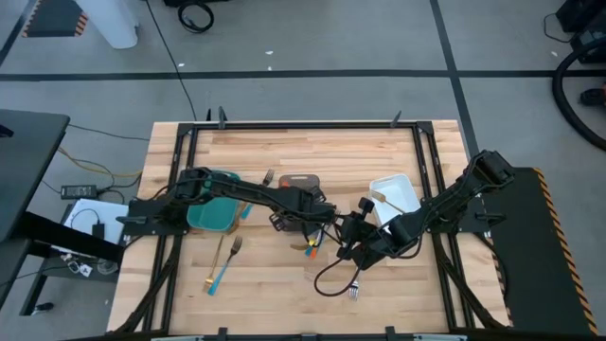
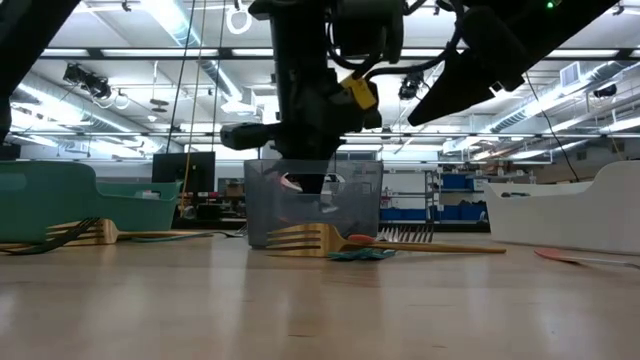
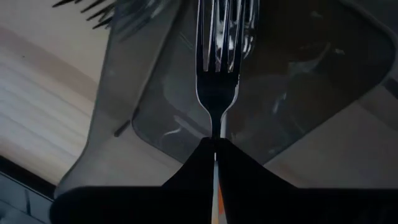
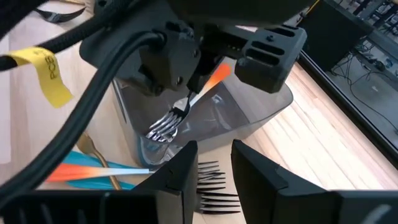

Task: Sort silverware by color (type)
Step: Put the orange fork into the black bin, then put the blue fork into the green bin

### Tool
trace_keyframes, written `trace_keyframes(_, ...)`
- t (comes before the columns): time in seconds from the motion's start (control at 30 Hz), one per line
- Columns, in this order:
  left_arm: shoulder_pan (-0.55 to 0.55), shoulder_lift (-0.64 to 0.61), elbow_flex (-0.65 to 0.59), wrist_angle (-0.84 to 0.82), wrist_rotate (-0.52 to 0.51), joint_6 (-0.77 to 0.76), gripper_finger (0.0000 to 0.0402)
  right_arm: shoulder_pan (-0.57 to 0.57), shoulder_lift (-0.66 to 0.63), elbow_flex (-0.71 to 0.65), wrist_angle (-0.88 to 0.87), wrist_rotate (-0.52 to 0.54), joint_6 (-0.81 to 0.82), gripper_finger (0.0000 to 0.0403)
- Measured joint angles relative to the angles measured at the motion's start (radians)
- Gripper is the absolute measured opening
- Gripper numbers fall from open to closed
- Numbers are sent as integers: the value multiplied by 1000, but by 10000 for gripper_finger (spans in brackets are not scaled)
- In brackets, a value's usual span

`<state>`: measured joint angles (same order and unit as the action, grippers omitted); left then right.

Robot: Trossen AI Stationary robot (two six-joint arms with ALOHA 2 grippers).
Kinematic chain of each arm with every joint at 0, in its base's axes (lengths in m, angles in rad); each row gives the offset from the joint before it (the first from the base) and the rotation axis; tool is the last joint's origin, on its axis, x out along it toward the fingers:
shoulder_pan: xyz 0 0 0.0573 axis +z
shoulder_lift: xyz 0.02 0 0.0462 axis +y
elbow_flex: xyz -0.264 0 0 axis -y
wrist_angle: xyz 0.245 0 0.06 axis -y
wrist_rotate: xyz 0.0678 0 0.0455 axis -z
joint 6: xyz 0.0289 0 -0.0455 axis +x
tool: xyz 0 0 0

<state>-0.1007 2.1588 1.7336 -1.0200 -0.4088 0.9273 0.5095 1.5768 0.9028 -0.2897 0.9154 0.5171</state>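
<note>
- Orange-handled fork (image 4: 186, 102) is pinched in the left gripper (image 4: 198, 79), fingers pressed together on the handle; it hangs over the grey tray (image 4: 249, 115) near the middle of the worktop (image 1: 284, 152), tines already down inside the tray's walls.
- Long axis of this fork runs steeply from the handle up in the fingers to the tines below; in the left wrist view the fork (image 3: 217, 74) lies dead in line with the gripper, tines pointing away toward the tray floor.
- Judged step: dropping the fork into the grey tray; to do it well, lower until the tines are near the floor, tilt the handle along the tray's length so it lies flat, then part the fingers and lift straight up so nothing catches the rim.
- Right gripper (image 4: 214, 165) waits just beside the grey tray on the side toward the white tray (image 1: 396, 194), fingers standing partly apart and holding nothing.
- Other silverware lies on the bare worktop: a gold fork (image 2: 300, 238) and an orange and blue piece (image 4: 93, 171) against the grey tray's front wall, a dark fork (image 4: 214, 193) under the right gripper, two more forks (image 1: 225, 260) toward the front-left corner below the teal tray (image 1: 210, 220); these look unsorted.
</note>
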Motion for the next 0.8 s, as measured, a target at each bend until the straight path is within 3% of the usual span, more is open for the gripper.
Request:
trace_keyframes(0.23, -4, 2, 0, 26, 1, -35, 43, 1, 0, 0, -4, 0, 3, 104)
trace_keyframes(0.53, -25, 2, 0, 26, -2, -43, 112, 2, 0, 0, -4, -1, 3, 104)
trace_keyframes(0.8, -36, 2, 0, -11, -113, -55, 132, 2, 0, 0, -2, -1, 3, 104)
